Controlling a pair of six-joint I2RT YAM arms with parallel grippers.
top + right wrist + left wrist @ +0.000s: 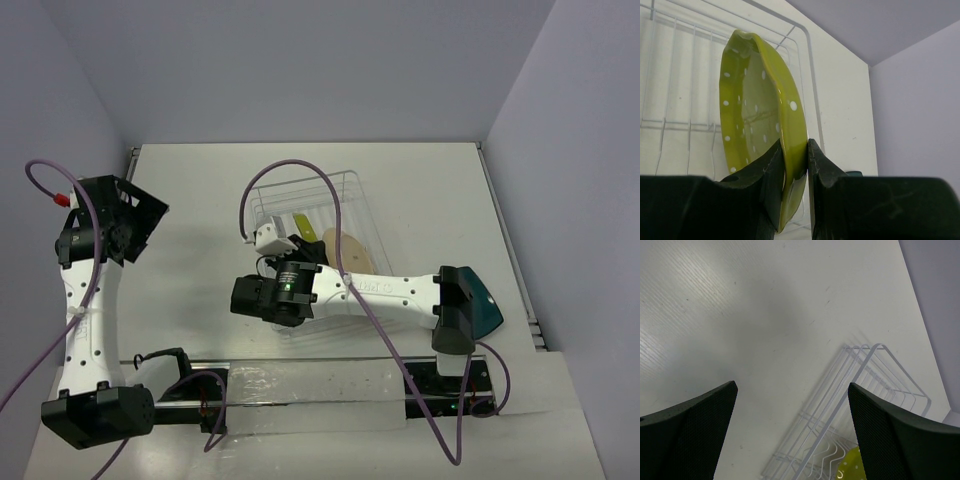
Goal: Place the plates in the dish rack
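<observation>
My right gripper (795, 155) is shut on the rim of the yellow-green dotted plate (755, 115) and holds it on edge over the white wire dish rack (670, 75). In the top view this gripper (290, 232) is above the rack (360, 190), with the plate (303, 224) seen edge-on. The beige plate (345, 252) is inside the rack, partly hidden by my right arm. The dark teal plate (487, 300) lies on the table at the right. My left gripper (140, 215) is open and empty left of the rack; it also shows in its wrist view (790, 430).
The left wrist view shows the rack's corner (860, 380) and a bit of the yellow-green plate (850, 467). Purple cables (330, 200) loop over the rack. Walls close the table on the left, back and right.
</observation>
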